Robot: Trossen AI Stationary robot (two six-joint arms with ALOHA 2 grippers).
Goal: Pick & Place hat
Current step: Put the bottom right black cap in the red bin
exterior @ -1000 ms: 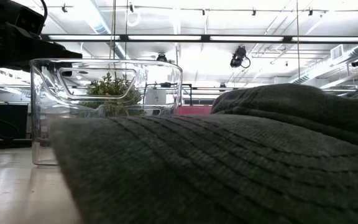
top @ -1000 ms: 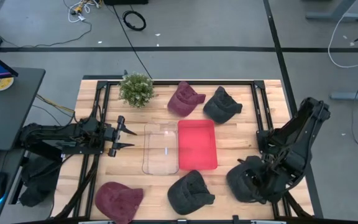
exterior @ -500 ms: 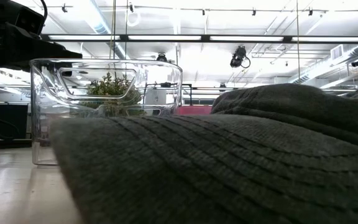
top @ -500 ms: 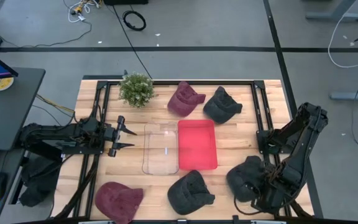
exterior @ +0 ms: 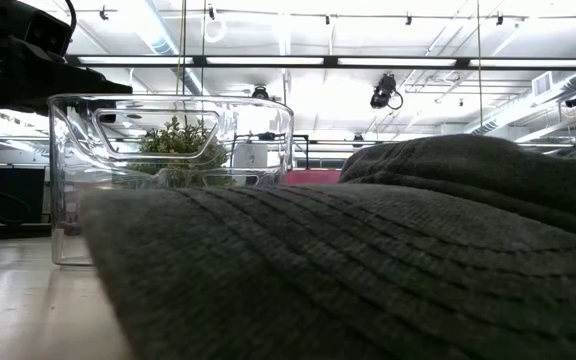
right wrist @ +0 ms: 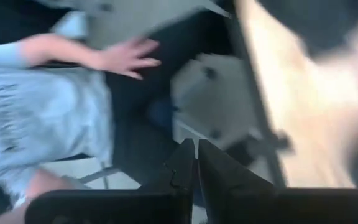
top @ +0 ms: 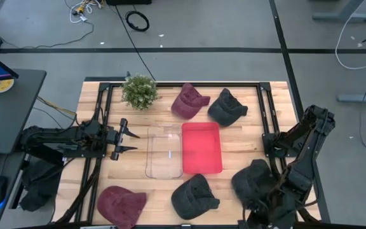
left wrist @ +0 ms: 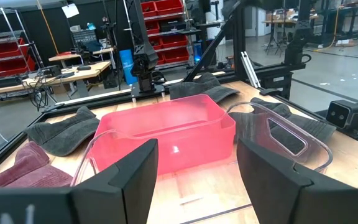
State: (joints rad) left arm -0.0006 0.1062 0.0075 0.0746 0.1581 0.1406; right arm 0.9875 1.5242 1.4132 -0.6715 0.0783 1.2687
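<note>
At the surface's (top: 246, 147) front right corner lies the dark hat (top: 251, 180), unlifted, my right fingers (right wrist: 196, 163) pressed together beside it off the edge, my left fingers (left wrist: 194, 171) spread idle facing the empty red bin (top: 201, 147).

Left arm: we rest it at our table's left side, left gripper (top: 131, 141) fingers spread apart.
Right arm: we fold it low at the near right corner, right gripper (right wrist: 196, 163) fingers pressed together.
</note>
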